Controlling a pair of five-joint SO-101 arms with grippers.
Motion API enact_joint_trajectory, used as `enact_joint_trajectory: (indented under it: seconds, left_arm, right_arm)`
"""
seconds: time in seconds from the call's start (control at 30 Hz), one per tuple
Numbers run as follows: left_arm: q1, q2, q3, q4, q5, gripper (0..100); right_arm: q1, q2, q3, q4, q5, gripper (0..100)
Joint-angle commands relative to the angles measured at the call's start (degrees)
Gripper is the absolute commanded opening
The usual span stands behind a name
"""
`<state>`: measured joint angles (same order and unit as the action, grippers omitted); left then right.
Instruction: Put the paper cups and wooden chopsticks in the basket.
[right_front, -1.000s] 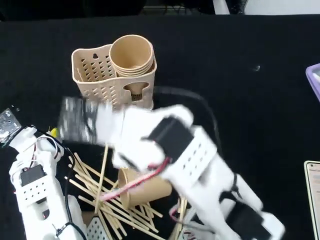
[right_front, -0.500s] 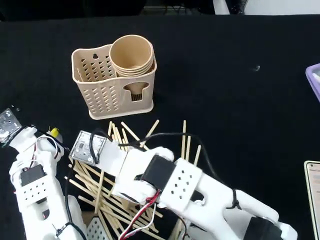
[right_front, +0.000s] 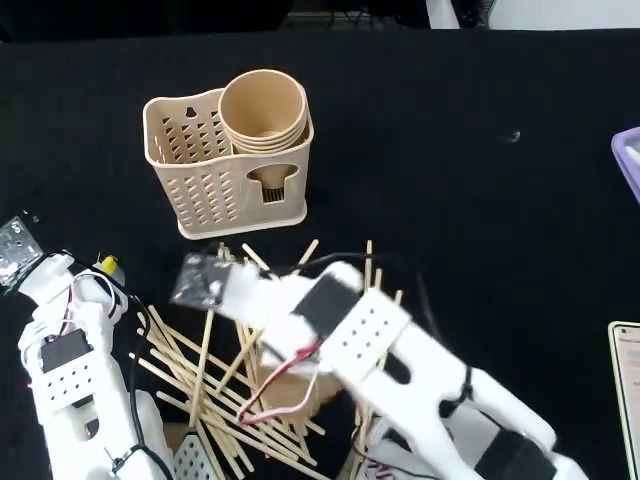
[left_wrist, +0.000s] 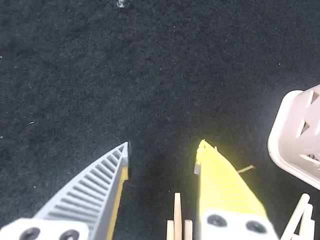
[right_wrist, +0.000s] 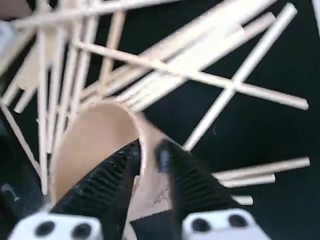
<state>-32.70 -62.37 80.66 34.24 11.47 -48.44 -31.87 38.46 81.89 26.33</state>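
Right wrist view: the right hand (right_wrist: 148, 156) grips the paper cup (right_wrist: 85, 145) by its rim, one finger inside; the basket (right_front: 215, 185) sits in the high view's upper left.

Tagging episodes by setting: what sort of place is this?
Probably a robot-manipulation test bench, not a kitchen. The table is draped in black cloth, a white left arm and right arm sit side by side, and the props look staged: a basket holding stacked paper cups, with chopsticks scattered loose.
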Motion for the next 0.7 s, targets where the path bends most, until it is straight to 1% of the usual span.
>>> enact_joint_trajectory:
  seconds: [0.0,0.13,0.2,0.37,0.43,0.53,0.67]
  left_arm:
    - [-0.57,-0.18,-0.22,-0.88,0.26,22]
    - [-0.57,-0.18,-0.22,-0.88,0.26,22]
    - [-0.57,-0.18,-0.22,-0.97,0.26,22]
    - [-0.40,-0.18,-0.22,-0.97,0.26,22]
    - [-0.40,-0.18,-0.22,-0.97,0.26,22]
    - [-0.40,-0.18,-0.22,-0.97,0.26,22]
    - [-0.40,-0.18,-0.22,-0.97,0.26,22]
  right_arm:
    - [9.76,-5.23,0.04,5.10,6.42,0.8]
    - [18.99,-10.77,0.13,7.65,12.48,1.1]
    - [22.86,-13.23,0.57,8.00,14.24,1.1]
    - [28.66,-20.18,-3.03,7.74,13.89,1.1]
    - [29.45,-22.73,-8.75,7.30,10.90,1.1]
    - [29.63,-24.13,-19.65,4.66,2.64,1.1]
    - [29.54,-19.74,-32.04,-3.60,-9.32,1.1]
